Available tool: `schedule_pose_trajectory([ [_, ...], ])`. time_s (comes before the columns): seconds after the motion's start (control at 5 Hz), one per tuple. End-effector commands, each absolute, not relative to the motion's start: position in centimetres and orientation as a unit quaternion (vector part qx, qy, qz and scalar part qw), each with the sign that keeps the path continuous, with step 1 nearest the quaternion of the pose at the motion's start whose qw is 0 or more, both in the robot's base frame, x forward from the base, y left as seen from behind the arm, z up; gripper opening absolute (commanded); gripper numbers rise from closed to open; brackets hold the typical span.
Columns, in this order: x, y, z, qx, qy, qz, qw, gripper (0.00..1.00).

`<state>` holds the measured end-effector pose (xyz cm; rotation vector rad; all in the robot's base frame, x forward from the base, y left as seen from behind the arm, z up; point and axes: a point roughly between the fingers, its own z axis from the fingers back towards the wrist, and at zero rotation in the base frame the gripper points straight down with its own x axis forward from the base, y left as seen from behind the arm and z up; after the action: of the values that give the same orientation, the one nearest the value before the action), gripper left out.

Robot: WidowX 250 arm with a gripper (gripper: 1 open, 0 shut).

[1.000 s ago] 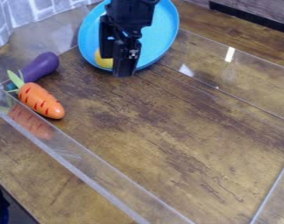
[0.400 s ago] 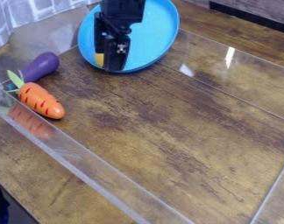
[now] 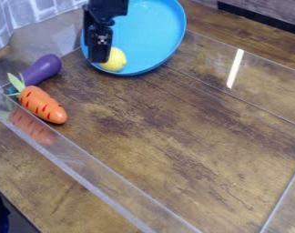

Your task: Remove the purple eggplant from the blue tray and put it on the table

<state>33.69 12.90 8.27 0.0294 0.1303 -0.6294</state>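
Purple eggplant (image 3: 42, 68) lies on the desk (image 3: 175, 127), not in the blue tray (image 3: 157, 32) — it sits well to the left of the tray and a little nearer the camera, resting flat on the dark wood with its long axis slanting up to the right. Just below it, and nearly touching its lower end, lies an orange carrot (image 3: 43, 105) with a green top, pointing down to the right along the clear acrylic edging (image 3: 89, 173) that runs diagonally across the desk's near-left side. The blue tray stands at the top of the picture, tilted in view so its round raised rim shows, and a yellow lemon (image 3: 114, 59) rests inside it at its lower-left rim. The pincer (image 3: 99, 47) hangs over the tray's left edge, pointing straight down, just left of the lemon and to the right of the eggplant; its dark fingers stand close together and pinch nothing. Between the pincer and the eggplant there is bare wood.
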Motion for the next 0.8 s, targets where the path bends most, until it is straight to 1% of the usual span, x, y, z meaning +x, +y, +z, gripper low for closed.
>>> schedule_pose_trajectory([
  [0.0, 34.8, 14.6, 9.4, 0.035, 0.041, -0.307, 0.950, 1.00],
  [0.6, 35.7, 19.4, 6.7, 0.041, 0.060, -0.325, 0.943, 1.00],
])
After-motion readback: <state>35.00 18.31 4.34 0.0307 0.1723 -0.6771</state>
